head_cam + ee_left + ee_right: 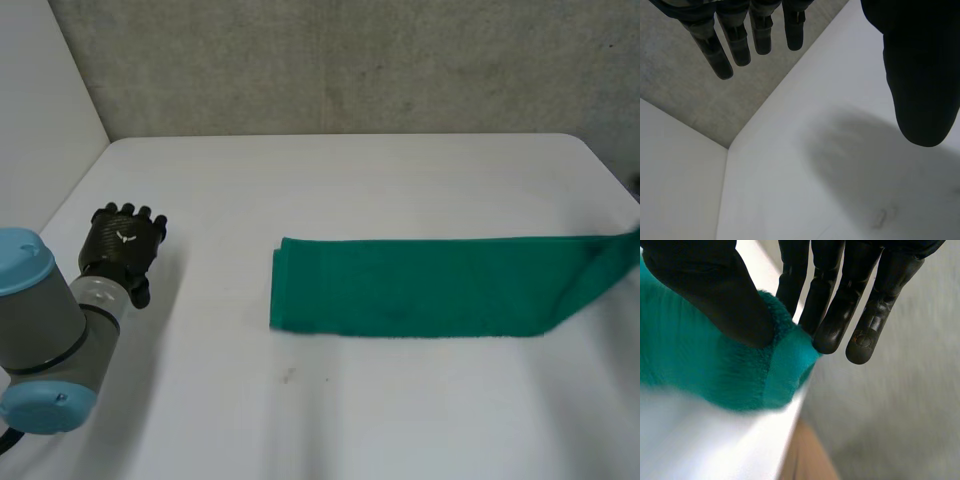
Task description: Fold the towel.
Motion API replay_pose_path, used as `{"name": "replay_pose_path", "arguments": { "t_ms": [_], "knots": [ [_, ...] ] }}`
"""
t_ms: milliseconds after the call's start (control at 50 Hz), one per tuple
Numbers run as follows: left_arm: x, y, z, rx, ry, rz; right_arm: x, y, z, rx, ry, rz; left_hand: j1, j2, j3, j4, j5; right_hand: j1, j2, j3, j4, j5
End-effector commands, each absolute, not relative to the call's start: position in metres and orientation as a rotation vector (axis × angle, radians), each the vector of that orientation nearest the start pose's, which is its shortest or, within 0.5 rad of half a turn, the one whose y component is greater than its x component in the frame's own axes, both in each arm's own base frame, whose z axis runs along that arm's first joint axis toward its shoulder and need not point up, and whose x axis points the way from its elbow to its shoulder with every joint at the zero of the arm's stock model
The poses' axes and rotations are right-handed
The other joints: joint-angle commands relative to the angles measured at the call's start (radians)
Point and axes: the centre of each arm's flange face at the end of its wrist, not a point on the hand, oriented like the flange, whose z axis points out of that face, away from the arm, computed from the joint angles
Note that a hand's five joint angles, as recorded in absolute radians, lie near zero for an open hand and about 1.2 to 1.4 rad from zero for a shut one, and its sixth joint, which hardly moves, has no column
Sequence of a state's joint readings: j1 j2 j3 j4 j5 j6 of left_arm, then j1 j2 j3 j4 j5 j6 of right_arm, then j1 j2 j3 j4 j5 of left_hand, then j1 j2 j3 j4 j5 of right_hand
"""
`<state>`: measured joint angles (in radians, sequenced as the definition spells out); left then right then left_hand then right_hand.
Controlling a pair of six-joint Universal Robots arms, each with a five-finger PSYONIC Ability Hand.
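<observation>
Here is the green towel, lying as one long folded strip across the right half of the white table, roughly midway between the far edge and the near edge; its left end sits flat near the middle of the surface, a neat fold closing it off; its right end lifts off the surface right at the table's right edge, tilted upward. Over to the right wrist view: the right hand has that raised end of the towel pinched, thumb pressed on one face of the cloth and fingers against the other, close to its corner, with the table's edge just below. It is a clamp on cloth, no question. Now the other side: the left hand sits low over the surface near the left edge, well apart from the towel, with the grey and light-blue left arm coming in from the near left corner; in its own wrist view the fingers run straight and the thumb stands wide of them, nothing between, only bare white surface under the palm — relaxed and spread. A couple of small faint marks show on the surface toward the near edge, just in front of the towel's left end; a grey wall runs behind the far edge.
</observation>
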<state>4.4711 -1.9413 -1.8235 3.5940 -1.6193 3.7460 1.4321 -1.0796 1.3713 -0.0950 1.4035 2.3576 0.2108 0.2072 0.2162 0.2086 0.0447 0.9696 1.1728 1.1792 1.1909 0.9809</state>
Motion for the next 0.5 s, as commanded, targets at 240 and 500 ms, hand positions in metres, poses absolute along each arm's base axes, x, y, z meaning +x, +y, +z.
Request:
{"name": "replay_pose_path", "arguments": {
  "t_ms": [240,500],
  "knots": [
    [-0.219,-0.283,0.163,0.918,2.016,-1.876,0.375,-0.24,0.177,-1.659,1.454,-1.867,-0.027,-0.023,-0.032,-0.024,-0.035,0.427,0.223,0.217,0.205,0.241],
    [-0.272,-0.253,0.175,1.089,1.93,-2.044,0.385,-0.236,0.152,-1.761,1.538,-1.848,-0.015,-0.011,-0.02,-0.013,-0.023,-0.795,-0.998,-1.005,-1.016,-0.981]
  ]
}}
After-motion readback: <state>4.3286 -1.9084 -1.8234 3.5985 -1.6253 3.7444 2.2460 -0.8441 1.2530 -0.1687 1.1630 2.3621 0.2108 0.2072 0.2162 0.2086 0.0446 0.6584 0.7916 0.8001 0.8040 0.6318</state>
